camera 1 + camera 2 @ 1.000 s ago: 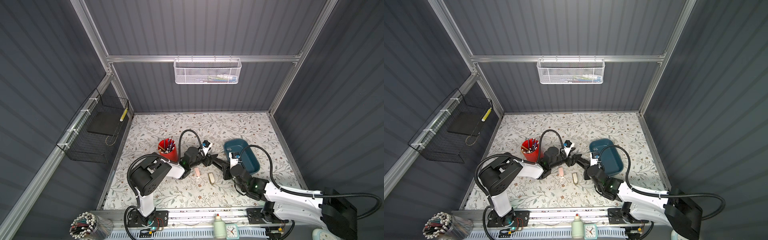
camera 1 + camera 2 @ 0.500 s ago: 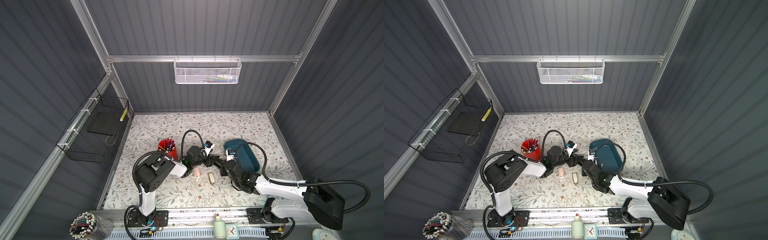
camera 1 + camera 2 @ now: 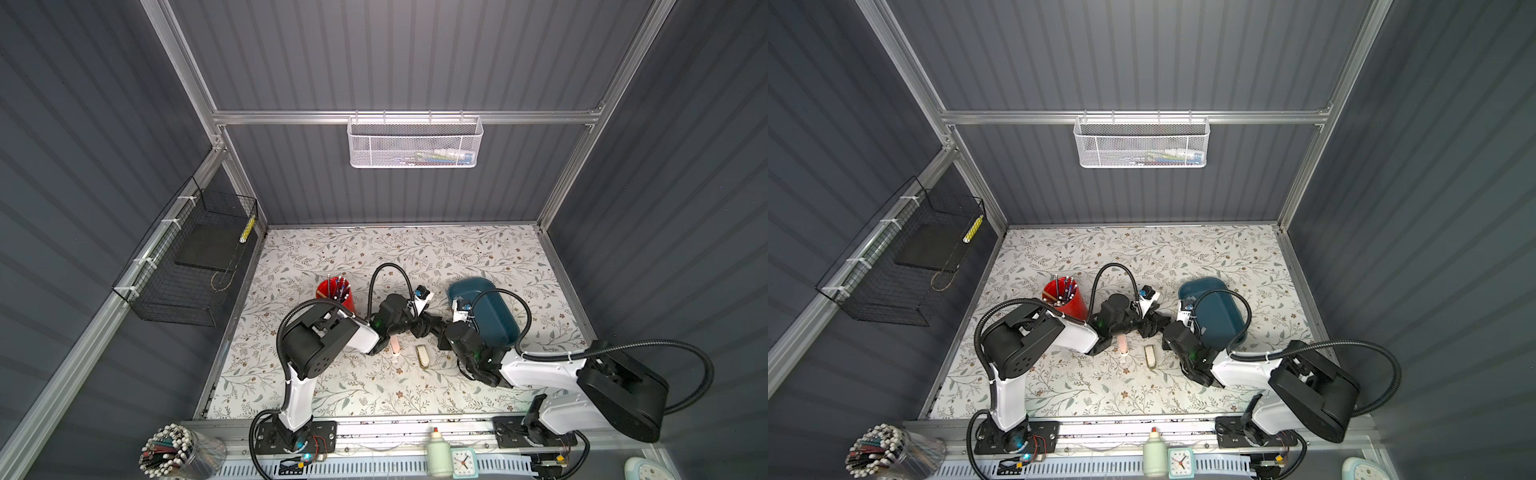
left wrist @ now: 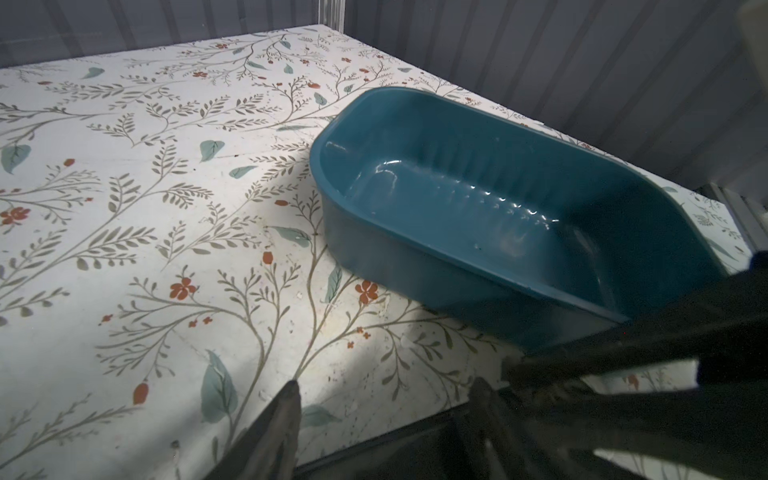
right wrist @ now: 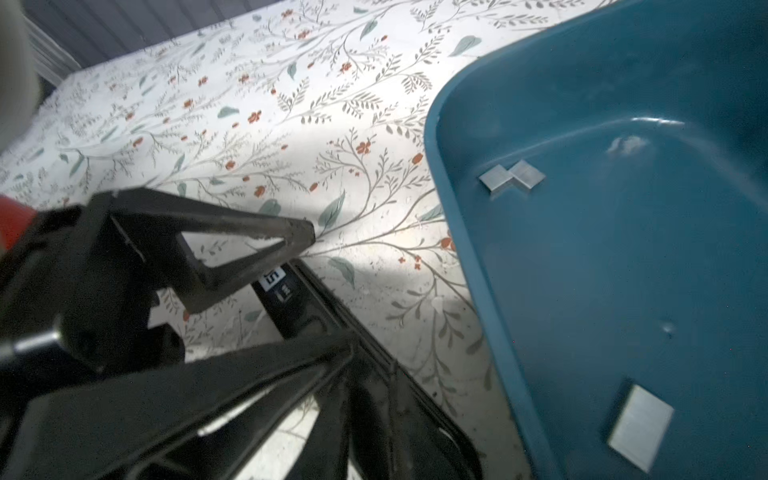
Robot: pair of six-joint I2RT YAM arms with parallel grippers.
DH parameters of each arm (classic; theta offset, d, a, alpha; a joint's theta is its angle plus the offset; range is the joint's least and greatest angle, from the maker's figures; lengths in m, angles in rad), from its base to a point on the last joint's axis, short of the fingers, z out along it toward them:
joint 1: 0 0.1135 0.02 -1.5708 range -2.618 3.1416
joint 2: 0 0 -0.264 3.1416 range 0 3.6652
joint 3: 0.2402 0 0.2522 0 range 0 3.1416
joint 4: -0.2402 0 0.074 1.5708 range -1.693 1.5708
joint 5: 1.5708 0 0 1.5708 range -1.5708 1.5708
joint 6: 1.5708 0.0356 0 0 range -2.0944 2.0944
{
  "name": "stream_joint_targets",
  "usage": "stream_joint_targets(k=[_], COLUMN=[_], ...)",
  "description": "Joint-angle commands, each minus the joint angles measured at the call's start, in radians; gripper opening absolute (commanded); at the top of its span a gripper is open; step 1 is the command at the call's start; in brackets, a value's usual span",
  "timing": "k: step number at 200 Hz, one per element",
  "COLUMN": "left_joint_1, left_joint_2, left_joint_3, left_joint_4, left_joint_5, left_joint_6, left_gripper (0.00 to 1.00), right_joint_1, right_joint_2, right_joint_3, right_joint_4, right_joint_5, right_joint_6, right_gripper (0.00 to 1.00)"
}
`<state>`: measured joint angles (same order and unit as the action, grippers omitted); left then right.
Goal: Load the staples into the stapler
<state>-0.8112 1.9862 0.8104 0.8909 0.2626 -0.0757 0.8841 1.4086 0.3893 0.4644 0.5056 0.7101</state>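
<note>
The black stapler [image 5: 299, 299] is held just above the floral table between the two arms; in both top views the grippers hide it. My left gripper [image 3: 428, 326] [image 4: 384, 390] straddles the stapler [image 4: 415, 449] across its width, one finger [image 5: 249, 249] on each side, shut on it. My right gripper [image 3: 440, 332] [image 5: 361, 386] meets it from the opposite side, jaws nearly together on the stapler's near end. The staples [image 5: 511, 178], small grey strips, lie loose in the blue tray [image 5: 457, 124], with another strip [image 5: 640, 424] nearer the camera.
The blue tray [image 3: 486, 311] [image 3: 1212, 307] [image 4: 498, 257] sits just right of the grippers. A red cup of pens [image 3: 334, 291] stands to the left. A pink tube [image 3: 395, 345] and a small beige block [image 3: 423, 356] lie in front of the grippers.
My right arm has folded in towards the stapler and its jaws have drawn together. The left gripper has moved down and a little sideways.
</note>
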Motion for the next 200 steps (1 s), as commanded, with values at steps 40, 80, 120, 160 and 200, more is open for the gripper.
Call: stream_joint_targets(k=[40, 80, 120, 160, 200], left_joint_1=[-0.011, -0.011, -0.01, -0.01, 0.02], left_joint_2=[0.025, -0.019, -0.188, -0.443, -0.705], left_joint_3=[0.036, 0.047, 0.063, 0.111, 0.144], left_joint_4=[-0.012, -0.052, -0.193, -0.443, -0.762], left_joint_5=[0.008, -0.021, -0.047, -0.114, -0.647], left_joint_6=[-0.004, 0.0, 0.024, 0.031, -0.087], left_gripper=[0.64, 0.66, 0.72, 0.86, 1.0], right_joint_1=[0.009, 0.007, 0.002, -0.048, -0.198], right_joint_2=[0.088, -0.076, -0.243, -0.4, -0.454], right_joint_3=[-0.077, 0.03, 0.184, 0.41, 0.359], right_joint_4=[-0.094, -0.245, -0.463, -0.813, -0.513], right_joint_5=[-0.075, -0.021, 0.075, 0.213, 0.374], right_joint_6=[0.072, -0.004, -0.054, 0.032, -0.306], right_gripper=[0.21, 0.39, 0.73, 0.99, 0.99])
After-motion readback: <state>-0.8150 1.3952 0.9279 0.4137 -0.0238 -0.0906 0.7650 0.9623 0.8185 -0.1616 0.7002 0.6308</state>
